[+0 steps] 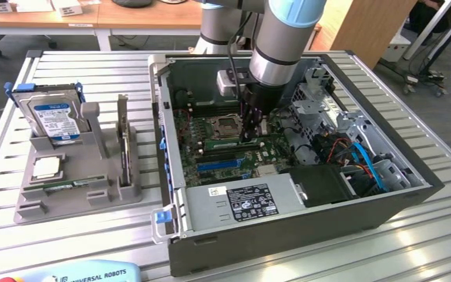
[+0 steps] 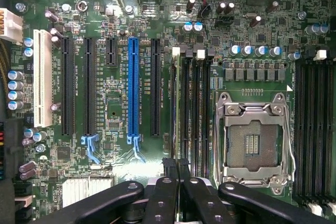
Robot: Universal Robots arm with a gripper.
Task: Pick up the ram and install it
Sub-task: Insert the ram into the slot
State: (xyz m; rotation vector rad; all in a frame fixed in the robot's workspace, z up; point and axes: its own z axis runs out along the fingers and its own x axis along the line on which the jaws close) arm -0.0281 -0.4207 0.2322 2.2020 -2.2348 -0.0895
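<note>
claw closed over memory slots, ram edge-on, apparently pinched, largely hidden

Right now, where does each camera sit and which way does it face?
Exterior view: off the arm, raised, angled down into the open PC case; the arm and pincer show.
Wrist view: on the wrist, facing the motherboard squarely; the pincer shows.
Shared: the CPU socket, the motherboard and the pincer.

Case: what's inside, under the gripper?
Motherboard with CPU socket, blue slot and memory slots. The gripper, jaws shut, hangs over the memory slots; the slot end beneath it is covered.
</note>
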